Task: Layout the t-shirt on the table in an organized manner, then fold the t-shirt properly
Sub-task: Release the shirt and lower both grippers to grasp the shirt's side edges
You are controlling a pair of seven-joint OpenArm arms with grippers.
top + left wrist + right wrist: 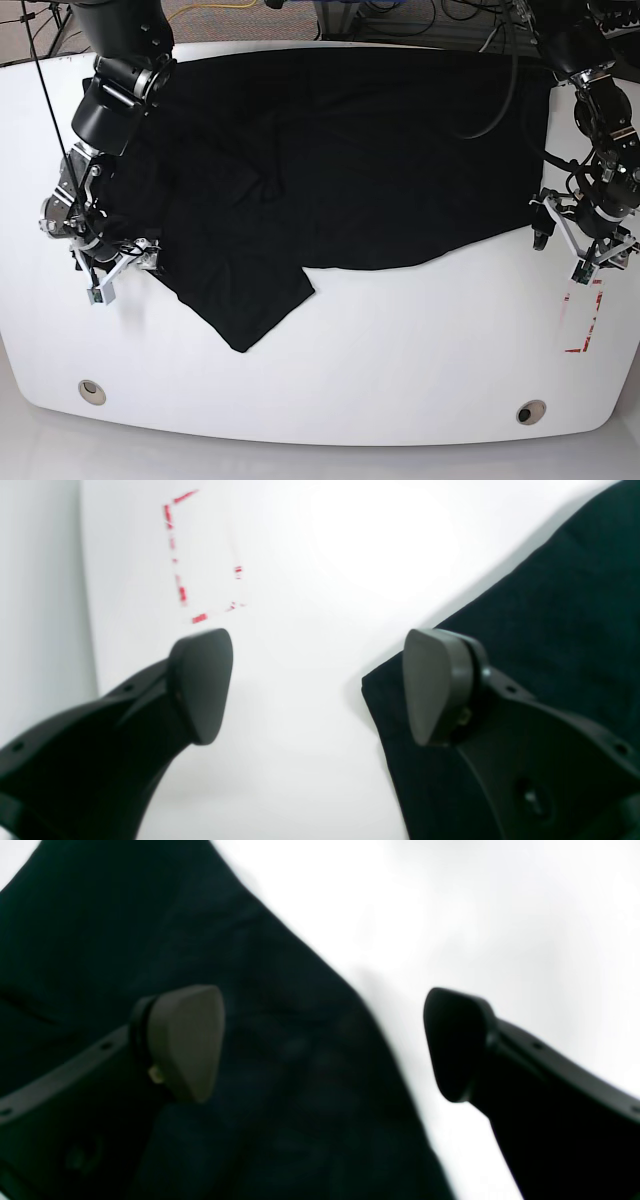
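The black t-shirt [340, 160] lies spread over the far half of the white table [400, 350], with one flap [250, 300] reaching toward the front. My left gripper [560, 252] is open at the shirt's right edge; in the left wrist view its [317, 687] one finger [435, 685] is over the t-shirt [550, 605] and the other over bare table [300, 760]. My right gripper [122, 278] is open at the shirt's left edge; in the right wrist view it [320, 1045] straddles the t-shirt [250, 965] border. Neither holds anything.
A red-and-white tape rectangle [585, 320] [200, 555] lies just in front of the left gripper. Two round holes [91, 390] [530, 411] sit near the front edge. Cables [400, 15] run behind the table's far edge.
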